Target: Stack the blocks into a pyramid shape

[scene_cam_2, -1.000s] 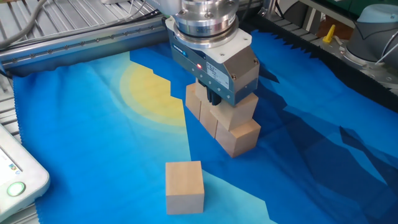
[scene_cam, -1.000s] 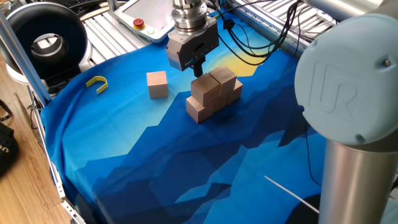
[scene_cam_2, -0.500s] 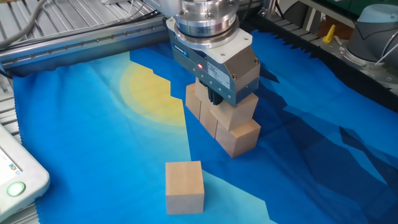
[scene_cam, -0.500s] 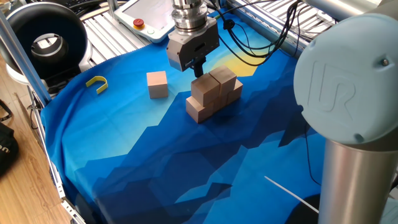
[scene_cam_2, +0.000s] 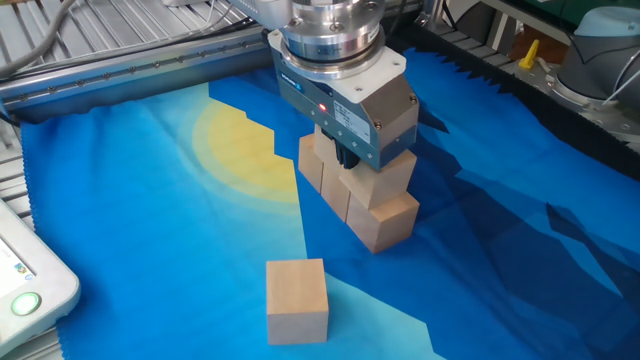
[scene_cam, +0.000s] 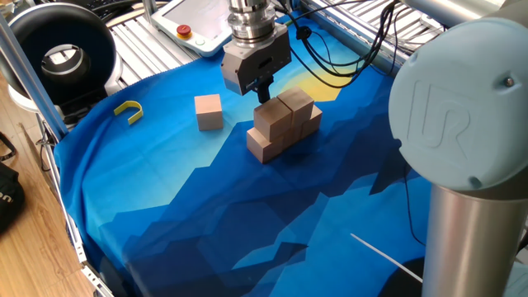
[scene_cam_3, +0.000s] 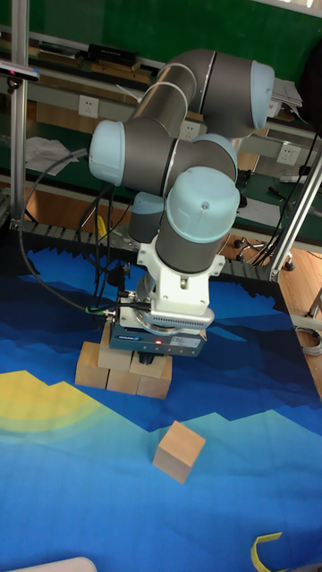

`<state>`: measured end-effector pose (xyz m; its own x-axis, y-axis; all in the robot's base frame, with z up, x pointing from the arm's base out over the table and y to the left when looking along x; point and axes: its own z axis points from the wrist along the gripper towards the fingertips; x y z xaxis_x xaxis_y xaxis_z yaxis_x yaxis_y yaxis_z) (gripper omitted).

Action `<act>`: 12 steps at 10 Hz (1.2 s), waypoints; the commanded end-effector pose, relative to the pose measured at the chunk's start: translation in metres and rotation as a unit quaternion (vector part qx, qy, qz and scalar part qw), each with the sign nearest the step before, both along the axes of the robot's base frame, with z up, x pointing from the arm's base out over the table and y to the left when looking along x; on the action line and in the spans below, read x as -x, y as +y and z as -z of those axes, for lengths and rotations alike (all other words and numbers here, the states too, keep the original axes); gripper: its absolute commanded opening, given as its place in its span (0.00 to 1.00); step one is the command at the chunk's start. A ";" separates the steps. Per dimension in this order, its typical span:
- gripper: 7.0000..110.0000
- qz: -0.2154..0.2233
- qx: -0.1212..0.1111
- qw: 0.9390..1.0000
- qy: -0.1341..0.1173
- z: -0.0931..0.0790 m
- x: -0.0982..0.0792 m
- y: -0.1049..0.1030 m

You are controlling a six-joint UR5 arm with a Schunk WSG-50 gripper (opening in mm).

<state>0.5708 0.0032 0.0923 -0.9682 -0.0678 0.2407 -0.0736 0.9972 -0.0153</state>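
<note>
Nothing has moved since a moment ago. My gripper (scene_cam: 262, 89) hangs just above the stacked wooden blocks (scene_cam: 280, 124), its opening hidden from view. One smooth tan cube (scene_cam_2: 297, 299) sits apart on the blue cloth (scene_cam_2: 150, 230).

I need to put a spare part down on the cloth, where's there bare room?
Free: the dark blue cloth in front of the stack, and the strip between the lone block and the yellow hook. Crowded: around the stack, where the gripper hangs.
</note>
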 end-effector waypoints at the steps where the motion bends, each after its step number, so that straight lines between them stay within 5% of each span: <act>1: 0.00 0.002 -0.005 1.000 -0.001 -0.001 -0.001 0.003; 12: 0.00 -0.011 -0.023 1.000 -0.004 -0.001 -0.004 0.014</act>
